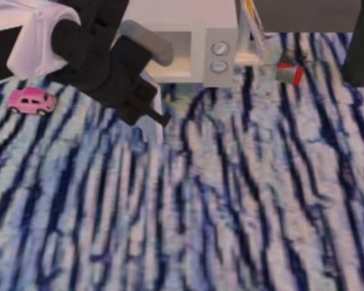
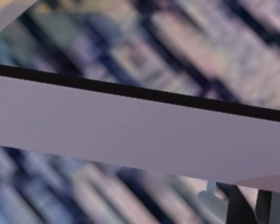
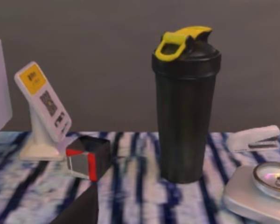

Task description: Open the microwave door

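Note:
The light grey microwave [image 1: 176, 15] stands at the table's back centre, its two silver knobs [image 1: 219, 57] on the narrow panel. The cavity [image 1: 170, 51] shows, and the microwave door [image 1: 161, 124] is swung out towards the front, edge-on from above. In the left wrist view the door [image 2: 130, 126] fills the middle as a wide grey band with a black rim. My left gripper [image 1: 153, 114] is at the door's free end and shut on it; its dark fingers [image 2: 238, 207] show beside the panel. My right arm [image 1: 361, 42] is parked at the front right, its gripper open, one finger [image 3: 79, 207] showing.
A pink toy car [image 1: 31, 100] lies at the left. A white card stand [image 3: 42, 107] and a small red and black box [image 1: 289, 73] sit right of the microwave. A black shaker bottle [image 3: 185, 107], a stapler [image 3: 254, 137] and a scale [image 3: 261, 186] stand further right.

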